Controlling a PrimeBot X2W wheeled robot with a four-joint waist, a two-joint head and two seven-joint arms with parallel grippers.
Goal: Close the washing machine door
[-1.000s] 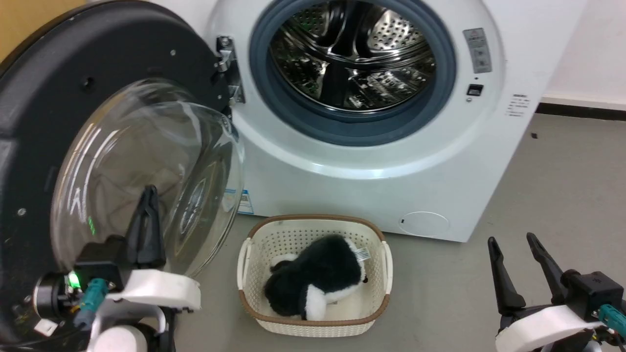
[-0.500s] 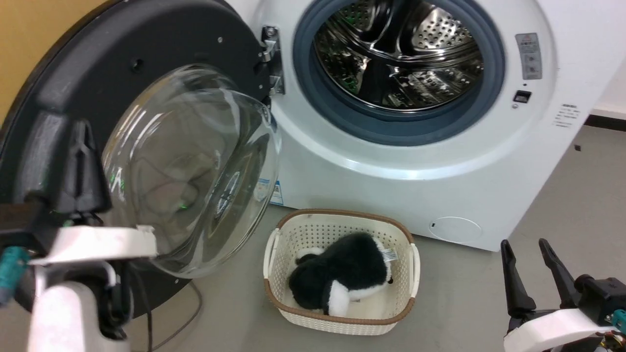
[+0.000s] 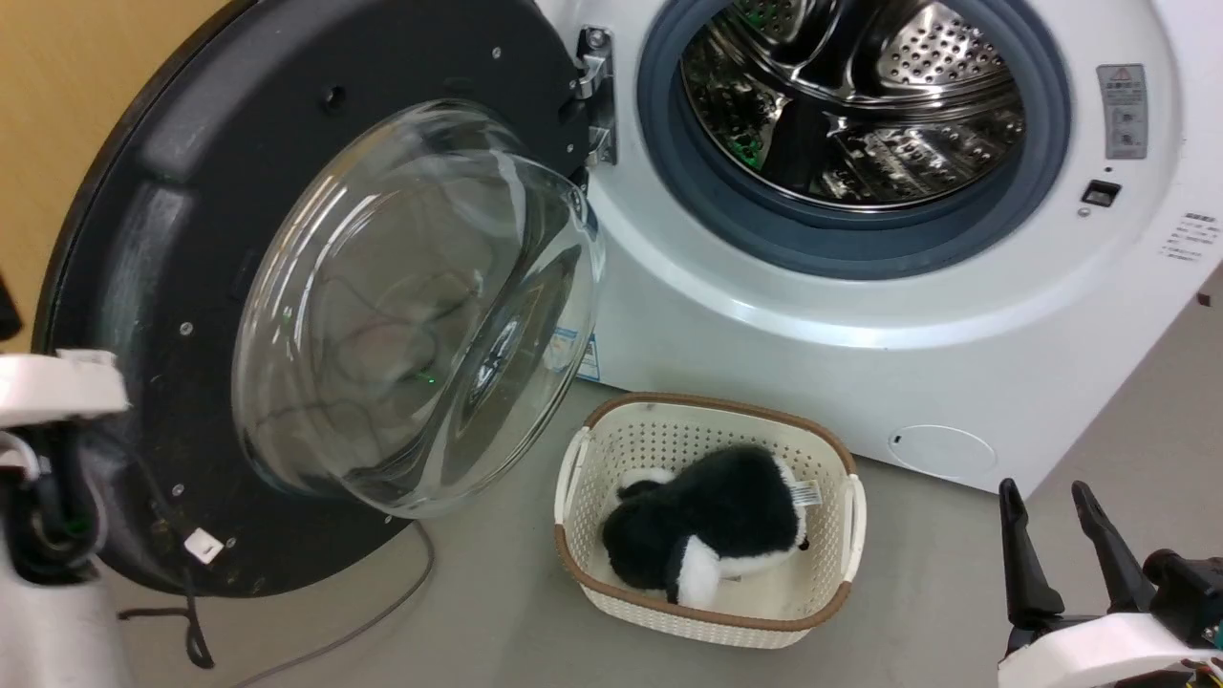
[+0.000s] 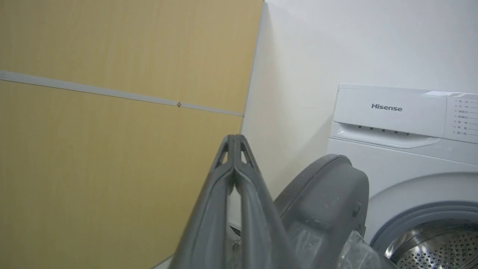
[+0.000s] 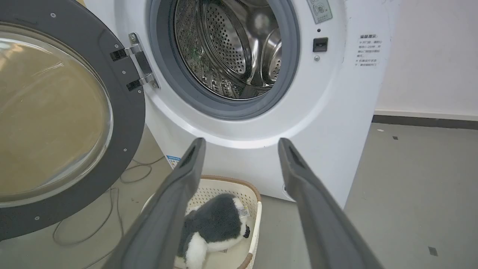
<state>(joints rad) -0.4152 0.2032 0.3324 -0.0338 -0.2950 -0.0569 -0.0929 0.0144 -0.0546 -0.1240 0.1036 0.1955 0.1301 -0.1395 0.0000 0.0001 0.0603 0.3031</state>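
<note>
Ample floor (image 3: 941, 583) beside basket (image 3: 709, 623); door (image 3: 191, 191) apparently wide open.

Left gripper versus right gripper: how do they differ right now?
The left gripper is shut, fingers pressed together; the right gripper is open, fingers spread wide. The left gripper points at the yellow wall panel, with the open door beside it; the right gripper points toward the washing machine and the basket. Both are empty, with long dark fingers.
</note>
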